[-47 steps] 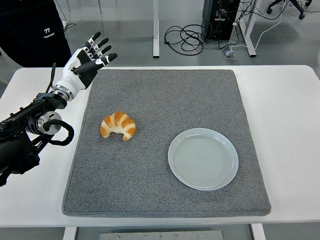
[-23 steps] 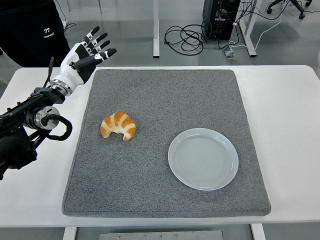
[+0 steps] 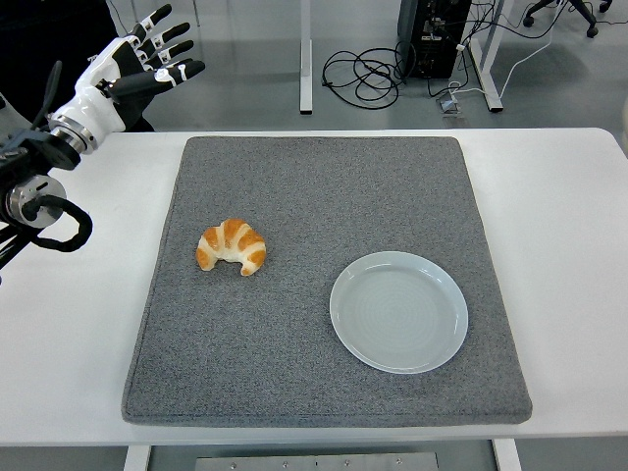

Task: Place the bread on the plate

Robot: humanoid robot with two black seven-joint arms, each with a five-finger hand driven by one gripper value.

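Left hand (image 3: 126, 71) raised, fingers (image 3: 169, 31) spread, croissant (image 3: 232, 246) on mat (image 3: 324, 186), plate (image 3: 398, 311) apart

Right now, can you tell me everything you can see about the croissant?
The croissant is a small curved piece of bread, golden orange with paler cream stripes across its ridges, and it looks glazed and a bit shiny. Its two tips point down toward the near edge of the table. It lies flat on the gray mat, in the left half, left of the pale blue plate and apart from it. Only the mat touches it; the left robot hand is raised far off at the top left corner.
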